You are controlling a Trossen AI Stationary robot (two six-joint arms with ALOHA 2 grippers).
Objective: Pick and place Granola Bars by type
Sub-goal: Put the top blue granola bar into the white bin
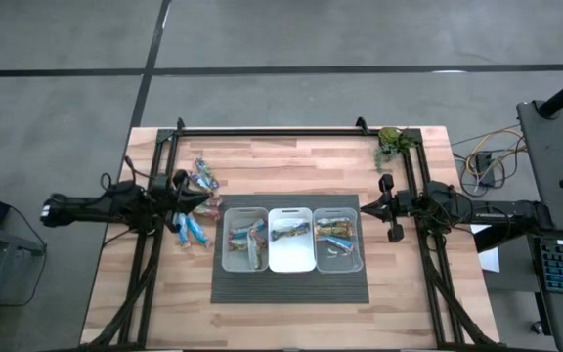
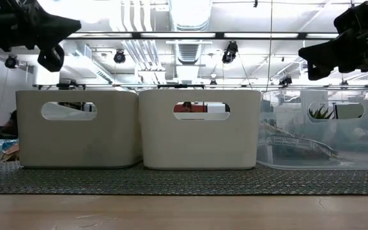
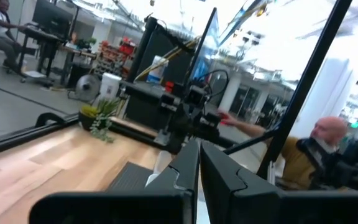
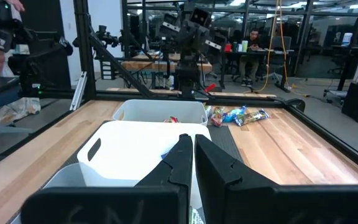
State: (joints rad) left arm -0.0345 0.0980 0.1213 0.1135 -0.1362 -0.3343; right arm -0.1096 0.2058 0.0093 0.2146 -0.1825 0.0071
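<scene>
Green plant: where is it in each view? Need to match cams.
High: green plant at the table's far right corner.
Low: seen through the clear bin's handle slot.
Left wrist: on the wood beside the frame rail.
Right wrist: not in view.
Shared landmark: the middle white bin.

Three bins (image 1: 292,241) on mat (image 1: 291,287); plant (image 1: 391,143) at corner.

No legible text (wrappers included)
</scene>
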